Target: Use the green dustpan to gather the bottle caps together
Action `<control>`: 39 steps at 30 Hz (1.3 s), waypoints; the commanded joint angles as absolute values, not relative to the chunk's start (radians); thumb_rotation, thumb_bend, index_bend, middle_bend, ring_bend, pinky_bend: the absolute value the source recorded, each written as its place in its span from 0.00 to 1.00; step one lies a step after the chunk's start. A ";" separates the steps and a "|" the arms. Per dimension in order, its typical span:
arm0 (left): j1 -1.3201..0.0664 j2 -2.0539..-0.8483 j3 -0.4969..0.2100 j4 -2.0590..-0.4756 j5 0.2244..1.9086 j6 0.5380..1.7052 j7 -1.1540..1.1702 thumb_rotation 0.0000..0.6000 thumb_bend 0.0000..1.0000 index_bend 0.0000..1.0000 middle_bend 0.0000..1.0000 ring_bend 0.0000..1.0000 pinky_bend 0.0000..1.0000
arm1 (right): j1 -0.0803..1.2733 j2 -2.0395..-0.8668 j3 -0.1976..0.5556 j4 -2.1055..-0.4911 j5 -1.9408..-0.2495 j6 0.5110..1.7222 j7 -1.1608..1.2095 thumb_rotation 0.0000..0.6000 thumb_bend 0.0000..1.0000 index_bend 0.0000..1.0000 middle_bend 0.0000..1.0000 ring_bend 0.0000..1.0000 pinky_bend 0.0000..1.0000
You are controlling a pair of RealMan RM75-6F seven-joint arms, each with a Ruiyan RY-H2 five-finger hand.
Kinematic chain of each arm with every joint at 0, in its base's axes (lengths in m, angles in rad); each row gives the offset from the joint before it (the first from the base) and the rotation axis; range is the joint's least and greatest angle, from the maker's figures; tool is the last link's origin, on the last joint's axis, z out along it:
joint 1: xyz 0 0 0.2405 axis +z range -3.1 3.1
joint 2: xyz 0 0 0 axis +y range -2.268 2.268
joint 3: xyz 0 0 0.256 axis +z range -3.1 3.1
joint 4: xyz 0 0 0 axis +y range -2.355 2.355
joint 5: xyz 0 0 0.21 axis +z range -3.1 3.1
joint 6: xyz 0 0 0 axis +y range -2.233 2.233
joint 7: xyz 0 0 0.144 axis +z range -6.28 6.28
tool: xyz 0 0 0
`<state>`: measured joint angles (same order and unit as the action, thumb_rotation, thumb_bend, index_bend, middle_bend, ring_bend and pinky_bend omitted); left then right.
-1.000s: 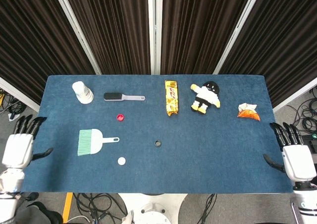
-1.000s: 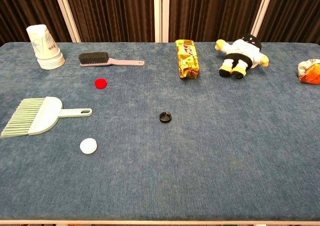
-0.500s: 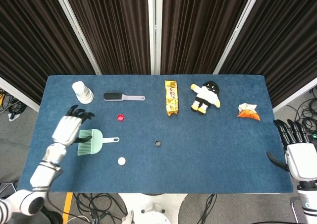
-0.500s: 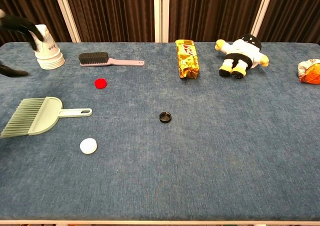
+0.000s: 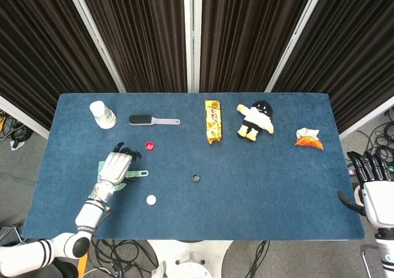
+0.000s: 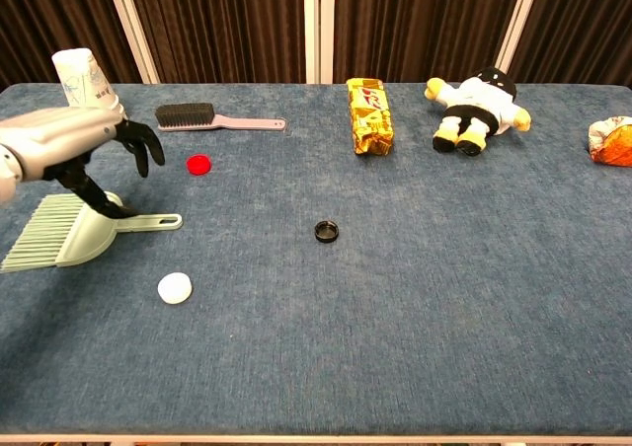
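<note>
The left robot hand point(image 5: 116, 166) hovers over the green dustpan point(image 6: 67, 230), its dark fingers point(image 6: 146, 144) spread and curled downward, holding nothing; in the chest view it hangs above the pan where the handle begins, and whether the thumb touches the pan cannot be told. The right robot hand point(image 5: 373, 189) sits off the right edge of the surface point(image 5: 265, 186), fingers apart and empty, seen only in the head view.

The dustpan lies flat near the left side of the blue surface, its ribbed mouth pointing left and its handle pointing right. The three bottle caps lie apart from one another. The red cap point(image 6: 199, 164) is just to the right of the left robot hand's fingers. The white cap point(image 6: 175, 288) lies near the dustpan handle, on the side closer to the robot. The black cap point(image 6: 327, 232) sits near the middle of the surface, well apart from the other two.

Along the far side, from left to right, stand a stack of paper cups point(image 6: 87, 91), a brush point(image 6: 215, 119) with a pale handle, a gold snack packet point(image 6: 369, 116), a plush toy point(image 6: 476, 109) lying on its back and an orange wrapper point(image 6: 612, 140).
</note>
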<state>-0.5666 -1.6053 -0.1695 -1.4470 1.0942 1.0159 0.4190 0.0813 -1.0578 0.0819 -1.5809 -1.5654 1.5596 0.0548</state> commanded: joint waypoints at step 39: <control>-0.666 -1.740 -0.093 -1.361 0.883 1.062 0.909 1.00 0.27 0.40 0.46 0.31 0.11 | 0.074 -1.083 0.083 -1.533 -1.520 1.529 0.091 1.00 0.12 0.02 0.11 0.00 0.03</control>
<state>-0.6656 -1.7387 -0.0944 -1.3632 0.8844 1.0628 0.9094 0.0743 -1.0825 0.0828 -1.5328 -1.5200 1.5288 0.0916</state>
